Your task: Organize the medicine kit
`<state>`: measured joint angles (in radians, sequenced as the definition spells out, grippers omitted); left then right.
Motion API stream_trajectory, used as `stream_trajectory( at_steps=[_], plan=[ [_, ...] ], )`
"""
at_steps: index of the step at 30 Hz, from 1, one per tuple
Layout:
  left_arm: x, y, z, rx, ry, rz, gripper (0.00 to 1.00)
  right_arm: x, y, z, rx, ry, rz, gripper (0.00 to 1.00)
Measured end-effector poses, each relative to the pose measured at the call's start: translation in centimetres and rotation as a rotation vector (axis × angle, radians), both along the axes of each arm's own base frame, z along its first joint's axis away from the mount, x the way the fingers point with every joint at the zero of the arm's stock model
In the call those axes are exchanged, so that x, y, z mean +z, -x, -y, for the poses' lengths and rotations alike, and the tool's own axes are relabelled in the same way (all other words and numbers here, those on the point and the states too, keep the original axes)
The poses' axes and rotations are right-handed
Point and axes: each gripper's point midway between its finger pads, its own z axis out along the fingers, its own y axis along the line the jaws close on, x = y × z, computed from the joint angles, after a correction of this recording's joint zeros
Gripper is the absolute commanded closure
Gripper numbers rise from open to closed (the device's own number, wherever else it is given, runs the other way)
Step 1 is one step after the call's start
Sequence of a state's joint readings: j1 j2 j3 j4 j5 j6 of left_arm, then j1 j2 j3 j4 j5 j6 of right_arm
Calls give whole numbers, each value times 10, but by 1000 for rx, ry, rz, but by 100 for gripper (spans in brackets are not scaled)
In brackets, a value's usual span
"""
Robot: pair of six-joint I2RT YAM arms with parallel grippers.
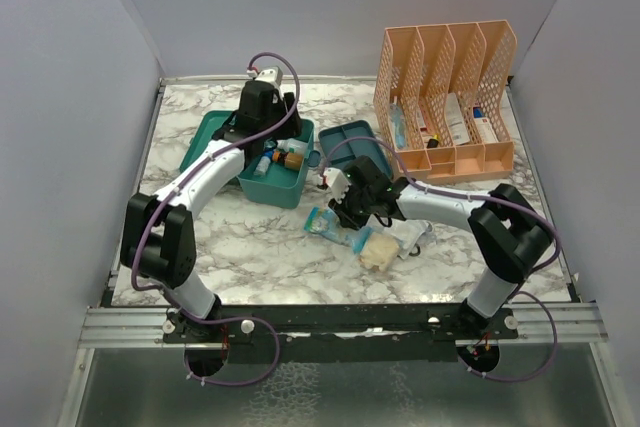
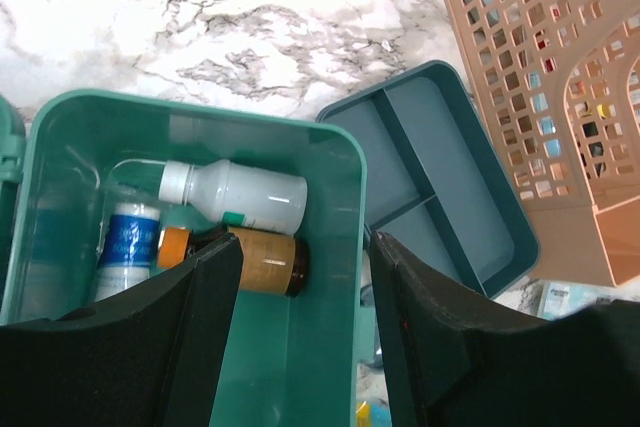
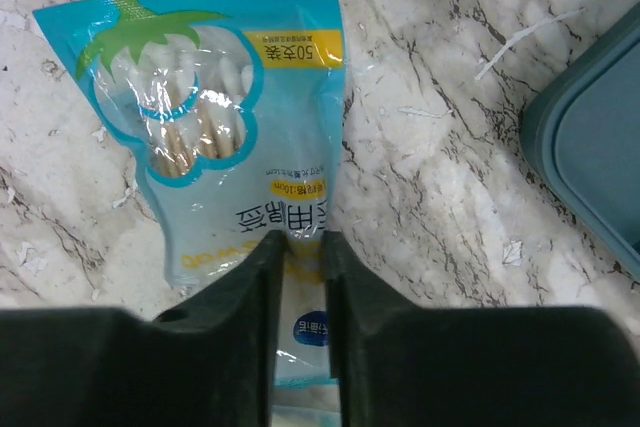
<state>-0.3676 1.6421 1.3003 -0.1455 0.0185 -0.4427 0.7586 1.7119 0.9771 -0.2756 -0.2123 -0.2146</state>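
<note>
From above, your left gripper [image 1: 268,147] hangs over the open medicine kit [image 1: 272,190], left of centre. Its insert tray [image 1: 355,142] lies just beside it, near the peach organizer [image 1: 445,97].

Left wrist: jaws apart above the kit — a white bottle [image 2: 235,192] and an amber bottle [image 2: 265,262] lie inside.

Right wrist: your right gripper [image 3: 300,247] is closing on the swab packet [image 3: 230,97] — it lies flat on the marble table [image 3: 430,147].

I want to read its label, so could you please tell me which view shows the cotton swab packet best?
The right wrist view: the cotton swab packet fills it, print legible, near edge between the jaws of the right gripper. Top external shows it small and blue; left wrist does not clearly show it.
</note>
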Motion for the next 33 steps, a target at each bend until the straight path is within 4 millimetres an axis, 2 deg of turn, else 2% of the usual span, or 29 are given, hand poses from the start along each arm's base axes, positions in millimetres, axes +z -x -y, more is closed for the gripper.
stream_trajectory(
  at_steps=[4, 8, 11, 14, 18, 22, 26, 33],
  plan=[
    [9, 15, -11, 18, -2, 18, 42, 2, -1, 0, -5, 1, 10, 98],
    [39, 21, -22, 53, 5, 85, 40, 8, 0, 1, -12, -14, 18, 99],
    [51, 31, -33, 86, 1, 105, 37, 13, 3, 5, -23, -29, 32, 99],
    [51, 42, -45, 132, -19, 82, 32, 20, 2, 9, -70, -48, 55, 99],
    [33, 60, -62, 206, -42, 0, 28, 38, -4, 19, -186, -96, 116, 99],
    [3, 87, -79, 272, -49, -104, 28, 71, -19, 26, -327, -170, 206, 99],
    [-21, 109, -96, 336, -48, -182, 36, 108, -38, 27, -421, -242, 297, 99],
    [-46, 120, -120, 421, -29, -254, 55, 207, -75, -2, -442, -449, 458, 99]
  ],
)
